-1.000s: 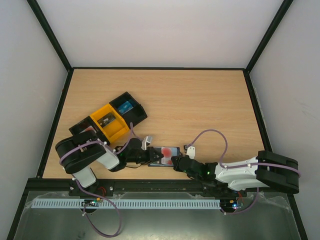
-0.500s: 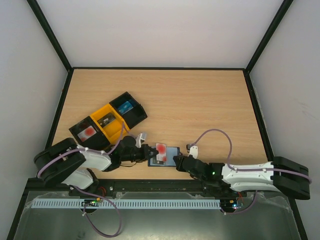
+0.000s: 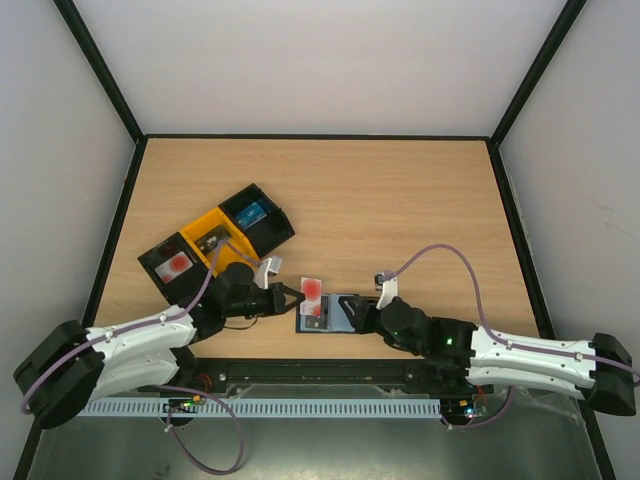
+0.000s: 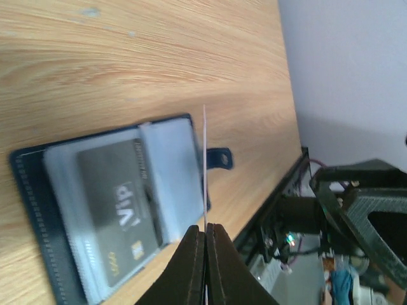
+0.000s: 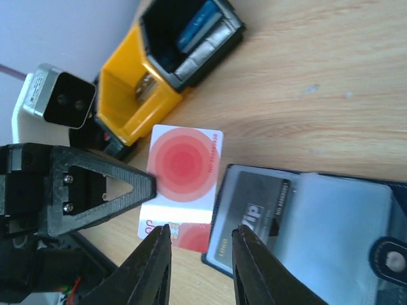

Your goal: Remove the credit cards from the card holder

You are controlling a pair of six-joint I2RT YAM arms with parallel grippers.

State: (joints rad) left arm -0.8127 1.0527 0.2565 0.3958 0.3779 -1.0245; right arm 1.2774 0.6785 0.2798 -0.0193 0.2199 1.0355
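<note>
I see the left jaws closed tight on the white card with the red round mark [image 3: 312,288]. In the left wrist view the card shows only as a thin line running straight out from the pinched tips. It is held by one long edge on the left side of the card holder [image 3: 330,312]. I cannot tell whether its free end touches the holder.

The card holder lies open and flat on the surface [image 3: 400,210], close to the near edge and about midway along it. Its black tab clasp [image 4: 219,159] sticks out on the right side. A dark card [image 5: 251,213] marked VIP sits in one clear inner pocket, and the pocket next to it looks pale and bare.

The right jaws stand parted over the right part of the holder. A corner of the white card and a corner of the holder show in the gap, and I see nothing clamped between the tips.

Nearer the left edge, a yellow tray [image 3: 222,250] sits in a slanted row between two black trays. The black tray [image 3: 255,215] farther from me holds a blue card [image 3: 252,212]. The nearer black tray [image 3: 172,264] shows something with a red round mark inside it.
</note>
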